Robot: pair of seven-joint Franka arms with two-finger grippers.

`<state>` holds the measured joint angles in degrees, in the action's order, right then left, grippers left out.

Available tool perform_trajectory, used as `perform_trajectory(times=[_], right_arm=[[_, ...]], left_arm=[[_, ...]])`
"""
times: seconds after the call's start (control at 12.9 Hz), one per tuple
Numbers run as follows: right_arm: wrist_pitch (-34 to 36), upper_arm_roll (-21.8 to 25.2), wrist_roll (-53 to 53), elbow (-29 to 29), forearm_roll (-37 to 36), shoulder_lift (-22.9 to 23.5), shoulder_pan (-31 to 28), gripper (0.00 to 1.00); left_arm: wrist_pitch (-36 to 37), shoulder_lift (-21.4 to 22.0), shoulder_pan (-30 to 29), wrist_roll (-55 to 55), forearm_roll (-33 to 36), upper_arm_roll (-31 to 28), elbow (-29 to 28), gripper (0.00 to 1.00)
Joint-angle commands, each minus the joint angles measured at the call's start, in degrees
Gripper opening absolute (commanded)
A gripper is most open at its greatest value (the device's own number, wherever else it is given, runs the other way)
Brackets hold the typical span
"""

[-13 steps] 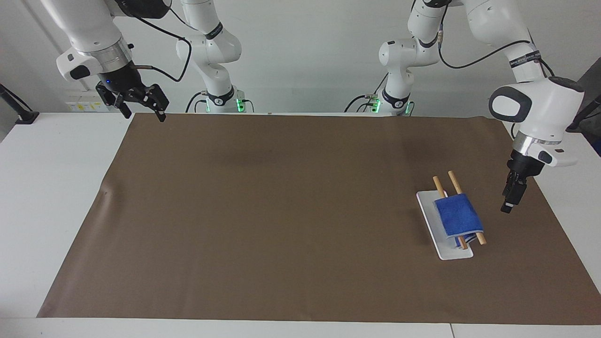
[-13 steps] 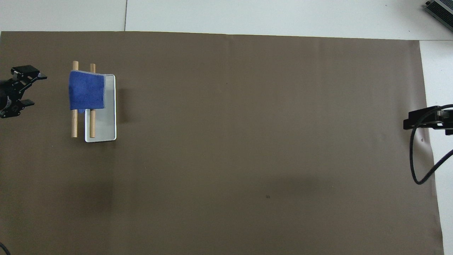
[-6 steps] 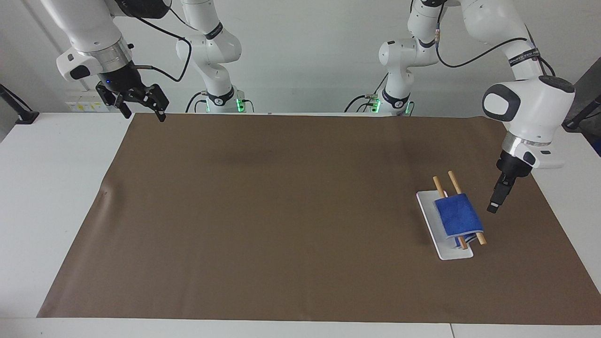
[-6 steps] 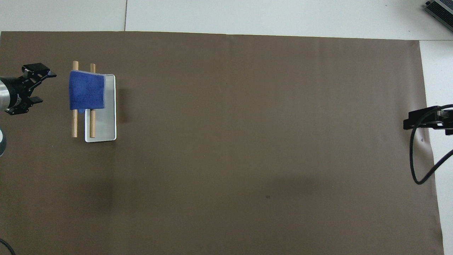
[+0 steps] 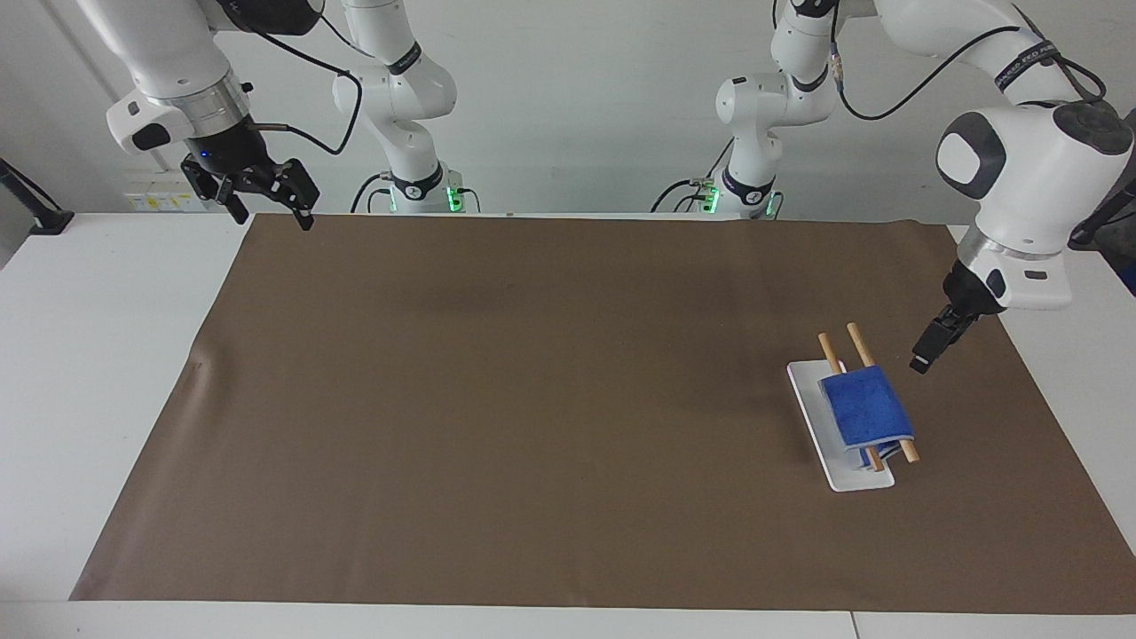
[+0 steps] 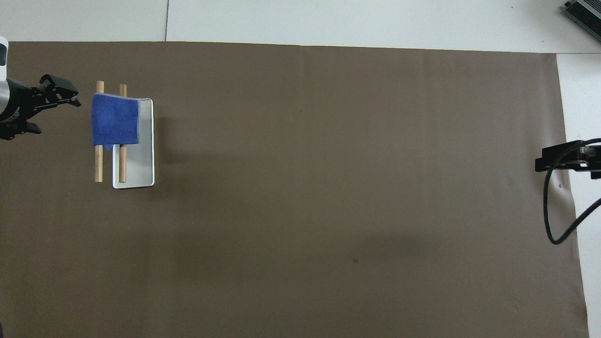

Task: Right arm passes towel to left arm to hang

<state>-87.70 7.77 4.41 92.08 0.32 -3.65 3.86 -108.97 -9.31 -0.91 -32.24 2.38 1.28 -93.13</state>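
The bright-blue towel (image 5: 865,410) hangs folded over two wooden rods (image 5: 854,337) that stand above a white tray (image 5: 806,398), at the left arm's end of the table. In the overhead view the towel (image 6: 115,119) covers the rods' (image 6: 99,164) farther half, above the tray (image 6: 141,162). My left gripper (image 5: 921,361) is open and empty, raised over the mat beside the towel, apart from it; it also shows in the overhead view (image 6: 57,116). My right gripper (image 5: 273,216) is open and empty, waiting high over the mat's edge at the right arm's end (image 6: 544,162).
A brown mat (image 5: 532,399) covers most of the white table (image 5: 98,355). A black cable (image 6: 556,225) loops below the right gripper at the mat's edge.
My left gripper has risen and swung in toward the rods' nearer end, tilting as it went. The towel, the tray and the right arm have not moved.
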Motion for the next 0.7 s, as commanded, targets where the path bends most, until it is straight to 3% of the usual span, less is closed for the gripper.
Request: perform_trajectory(times=[0.0, 0.23, 0.39, 0.62], right_arm=[[0.3, -0.3, -1.3, 1.4, -0.6, -1.4, -0.4, 1.00], [0.3, -0.3, -1.3, 1.3, -0.6, -1.4, -0.5, 1.00], [0.3, -0.3, -1.3, 1.3, -0.6, -1.4, -0.4, 1.00], [0.3, -0.3, -1.3, 1.4, -0.6, -1.4, -0.4, 1.00]], left_arm=[[11.0, -0.9, 0.4, 3.7, 1.9, 3.2, 5.5, 1.00], [21.8, 2.8, 0.3, 11.8, 1.4, 5.1, 7.4, 1.00], [27.1, 6.6, 0.0, 23.6, 1.7, 5.0, 7.3, 1.00], [28.4, 9.7, -0.1, 27.7, 1.1, 4.9, 7.3, 1.00]])
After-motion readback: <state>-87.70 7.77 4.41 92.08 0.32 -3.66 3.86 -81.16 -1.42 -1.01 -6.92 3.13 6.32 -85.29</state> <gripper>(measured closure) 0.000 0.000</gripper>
